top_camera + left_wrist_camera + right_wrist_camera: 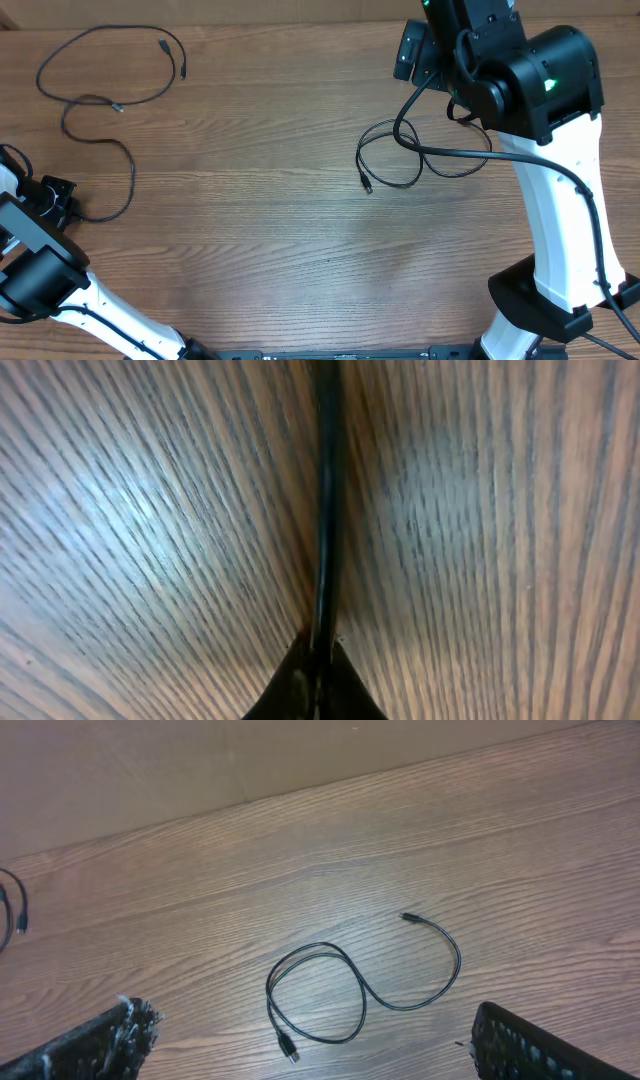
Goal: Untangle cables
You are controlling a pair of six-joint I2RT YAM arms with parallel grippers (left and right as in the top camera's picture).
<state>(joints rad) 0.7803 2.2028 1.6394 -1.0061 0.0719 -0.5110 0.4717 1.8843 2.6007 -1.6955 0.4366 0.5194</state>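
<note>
Left gripper (315, 678) is clamped on the long cable (325, 510), which winds across the upper left of the overhead view. Right gripper (310, 1020) has its fingers apart. The looped cable (361, 990) lies loose on the table (200, 870) at the centre of the right wrist view.

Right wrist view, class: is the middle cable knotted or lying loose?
Loose: the cable lies in one open loop, crossing itself twice, both ends lying free.

Overhead, my right arm (550, 200) hides part of the right cable (360, 155). At my left wrist, the left cable (326, 510) is blurred; the bottom edge crops my left end effector (315, 685).
</note>
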